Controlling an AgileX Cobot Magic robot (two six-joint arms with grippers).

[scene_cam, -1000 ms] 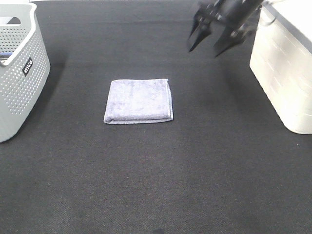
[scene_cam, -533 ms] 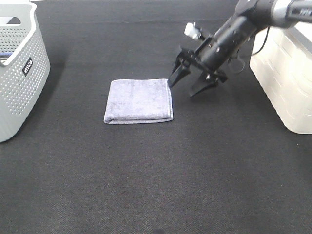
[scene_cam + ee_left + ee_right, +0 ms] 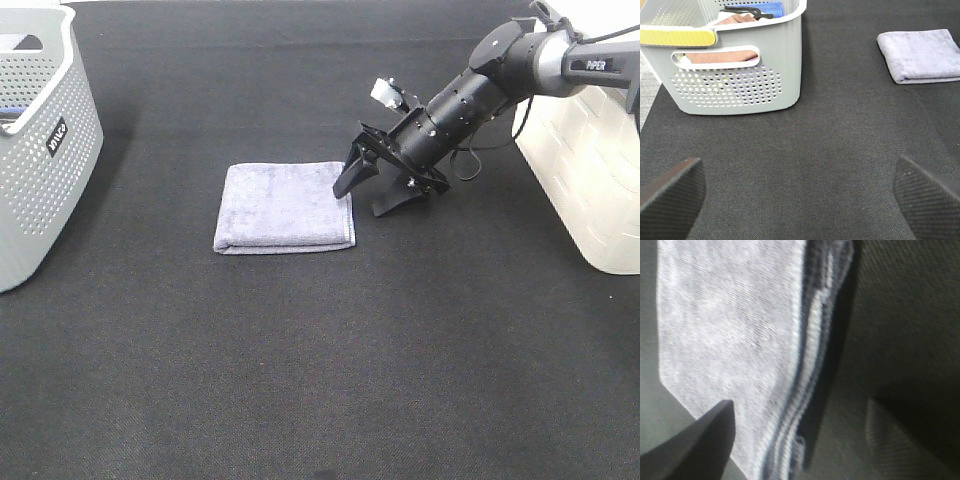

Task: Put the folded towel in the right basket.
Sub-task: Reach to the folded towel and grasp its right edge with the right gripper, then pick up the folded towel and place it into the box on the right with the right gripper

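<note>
Exterior high: spread fingers (image 3: 347, 180) astride towel (image 3: 283, 206) edge

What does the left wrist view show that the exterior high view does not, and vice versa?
Only the left wrist view shows the left gripper, open, and a brown cloth inside the grey basket. Only the exterior high view shows the right gripper, open at the edge of the towel, and the white basket. Both show the towel, the grey basket and the dark mat.

Folded towel (image 3: 285, 207) flat, mid-table (image 3: 300, 380). Left basket (image 3: 40, 150) at left edge, far corner. Right basket (image 3: 590, 170) at right edge, far corner. Right gripper (image 3: 360, 200) straddling towel's right edge.
</note>
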